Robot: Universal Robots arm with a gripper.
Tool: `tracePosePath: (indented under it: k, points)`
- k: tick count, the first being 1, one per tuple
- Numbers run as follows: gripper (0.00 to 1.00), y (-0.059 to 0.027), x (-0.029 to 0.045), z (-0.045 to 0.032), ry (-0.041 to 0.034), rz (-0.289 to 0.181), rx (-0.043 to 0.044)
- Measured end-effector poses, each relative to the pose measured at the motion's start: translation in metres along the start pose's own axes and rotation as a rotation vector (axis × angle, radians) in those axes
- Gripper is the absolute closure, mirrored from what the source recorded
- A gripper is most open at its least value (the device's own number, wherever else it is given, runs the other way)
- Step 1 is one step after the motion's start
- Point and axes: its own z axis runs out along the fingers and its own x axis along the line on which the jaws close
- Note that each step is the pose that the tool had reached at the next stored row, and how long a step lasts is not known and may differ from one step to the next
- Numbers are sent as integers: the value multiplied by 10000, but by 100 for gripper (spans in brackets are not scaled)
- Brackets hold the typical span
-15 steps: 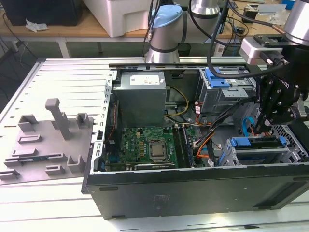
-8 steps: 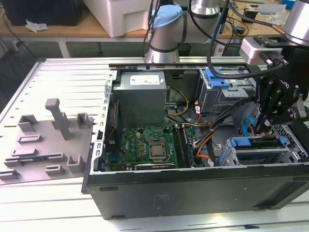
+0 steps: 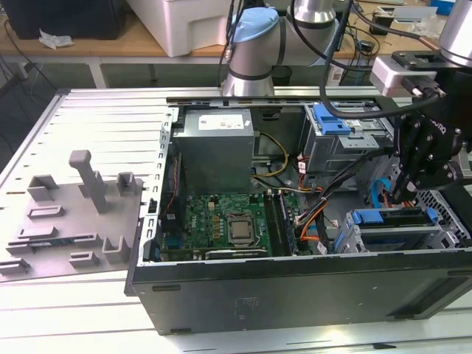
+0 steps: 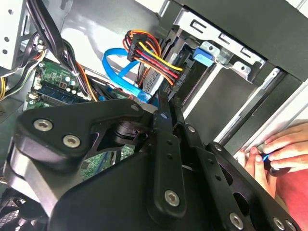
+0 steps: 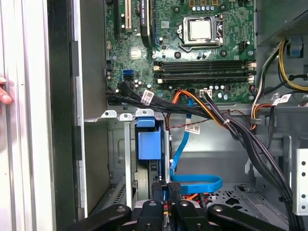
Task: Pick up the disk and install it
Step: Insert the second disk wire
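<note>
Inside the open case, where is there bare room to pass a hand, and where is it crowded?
Free: the open space above the processor. Crowded: the cable bundle and blue cable by the drive cage.

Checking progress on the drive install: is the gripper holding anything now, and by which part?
Cannot be told. The gripper sits low beside the disk in its bay, fingertips hidden among cables.
</note>
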Motion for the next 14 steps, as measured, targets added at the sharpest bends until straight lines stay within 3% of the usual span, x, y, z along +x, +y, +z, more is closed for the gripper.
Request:
tracePosePath:
  k: [6,14]
  points:
    - [84,-11,47,8,-17,1,-9]
    - [84,-23,48,33,-16,0,-9]
